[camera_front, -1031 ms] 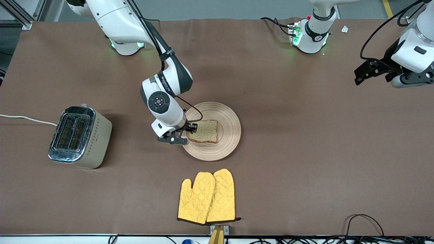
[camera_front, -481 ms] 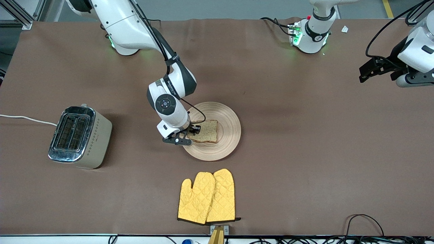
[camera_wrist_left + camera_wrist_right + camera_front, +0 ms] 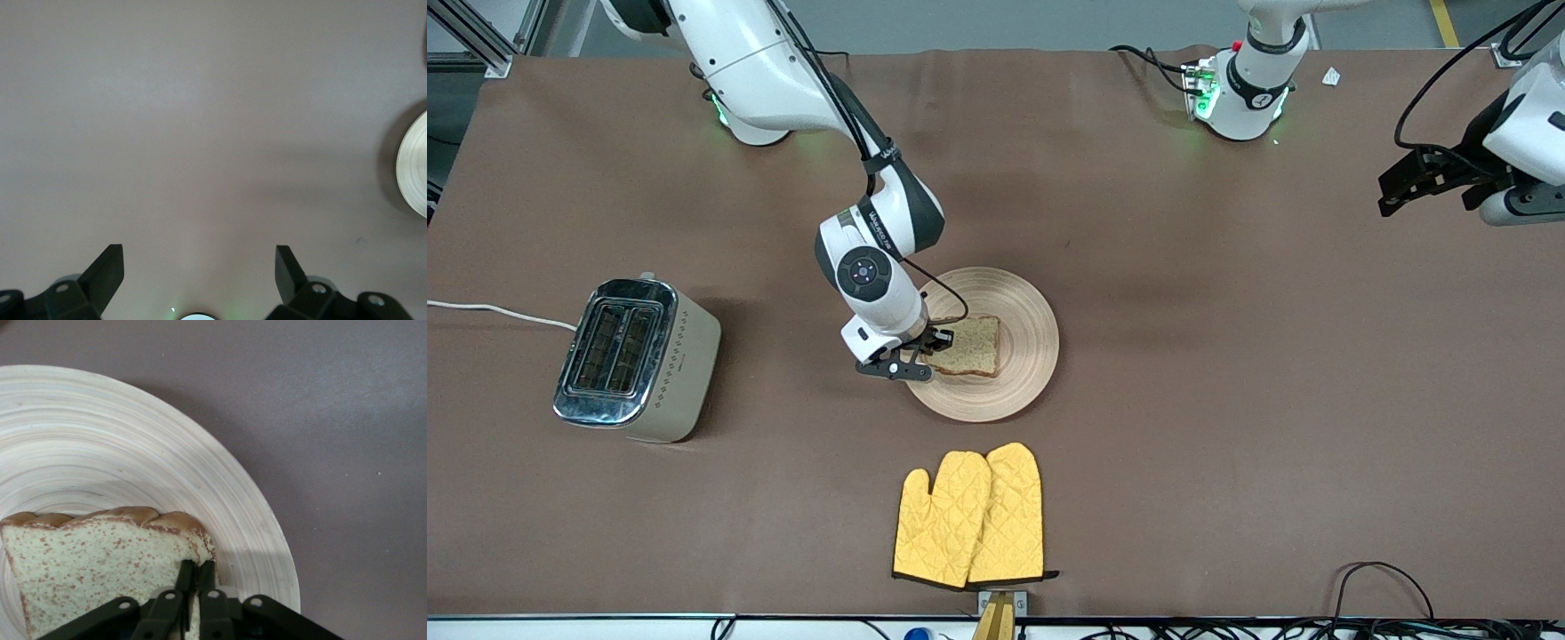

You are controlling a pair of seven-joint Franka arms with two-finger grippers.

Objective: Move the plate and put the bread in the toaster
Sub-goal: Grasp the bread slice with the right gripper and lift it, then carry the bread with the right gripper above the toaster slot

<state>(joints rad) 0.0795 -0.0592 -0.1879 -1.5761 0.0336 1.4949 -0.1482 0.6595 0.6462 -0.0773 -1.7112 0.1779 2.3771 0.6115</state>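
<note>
One soft, light bread (image 3: 969, 346) slice on the plate (image 3: 1032, 311); my right gripper (image 3: 195, 577) pinches its crust edge, left gripper (image 3: 199, 267) waits wide

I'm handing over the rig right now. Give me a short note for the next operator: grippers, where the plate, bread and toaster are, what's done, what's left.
Right gripper: shut on the edge of the bread, which lies on the plate.
Left gripper: open, empty, waiting up over the left arm's end of the table.
Plate: mid-table, farther from the front camera than the yellow oven mitts.
Toaster: at the right arm's end, both slots empty.
Done: bread gripped.
Left: lift the bread and drop it in a toaster slot.
</note>
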